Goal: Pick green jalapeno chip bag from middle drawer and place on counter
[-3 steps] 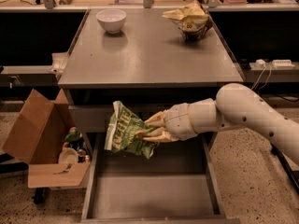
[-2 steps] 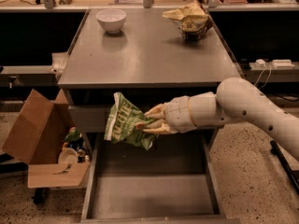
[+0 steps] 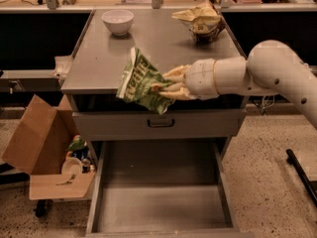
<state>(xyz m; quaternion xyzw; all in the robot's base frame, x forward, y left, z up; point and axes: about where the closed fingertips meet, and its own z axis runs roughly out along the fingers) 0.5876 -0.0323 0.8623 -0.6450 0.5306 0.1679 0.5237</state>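
Note:
The green jalapeno chip bag (image 3: 138, 83) is held in the air at the counter's front edge, tilted, with white lettering showing. My gripper (image 3: 168, 86) comes in from the right on a white arm and is shut on the bag's right side. The counter (image 3: 153, 48) is the flat grey metal top of the cabinet. Below it the middle drawer (image 3: 161, 207) is pulled out, and its flat grey floor is bare.
A white bowl (image 3: 117, 21) stands at the counter's back left. A yellow-tan bag with a dark base (image 3: 200, 20) sits at the back right. The top drawer front with a dark handle (image 3: 161, 123) is shut. An open cardboard box (image 3: 37, 148) stands on the floor at left.
My gripper has lifted the green bag up from in front of the open drawer to the level of the counter's front edge.

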